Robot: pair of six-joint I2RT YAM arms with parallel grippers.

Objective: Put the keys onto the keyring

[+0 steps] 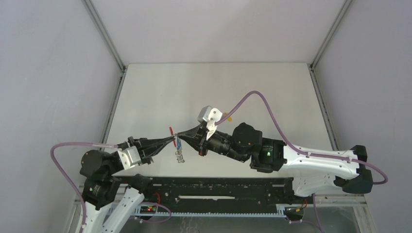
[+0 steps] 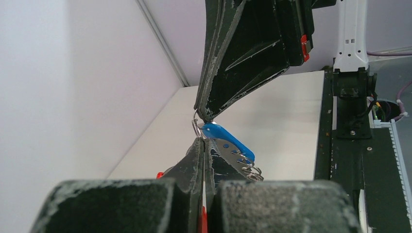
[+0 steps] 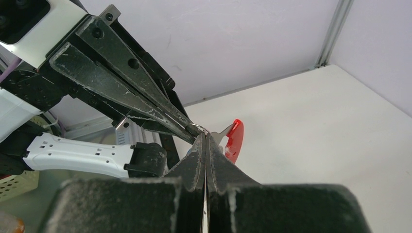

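White table with pale grey walls around it, aluminium posts in the far corners. From the top view two arms reach in from the near edge, one from 7 o'clock and one from 4 o'clock. Their two grippers meet tip to tip just left of the table's middle.

The left gripper has both fingers pressed flat together with no gap. So does the right gripper. Each pinches the one keyring, whose thin wire loop spans the small space where the two tips face each other. Both wrist views show the loop caught there, held above the table.

The keyring's single red tag sticks out at 12 o'clock from the meeting point. In the right wrist view it stands just beside that gripper's tips at 3 o'clock.

One blue key hangs at the loop, its plastic head touching the fingertips and its metal blade slanting away towards 4 o'clock in the left wrist view. In the top view it sits at 6 o'clock from the tips. One short grey chain of small links trails from the blade's far end towards 5 o'clock.

One yellow-orange key lies on the table well apart from the loop, at 2 o'clock from the tips, just beside the right arm's white wrist camera. It is too small to show more than its colour.

Two purple cables loop off the arms, one on each side.
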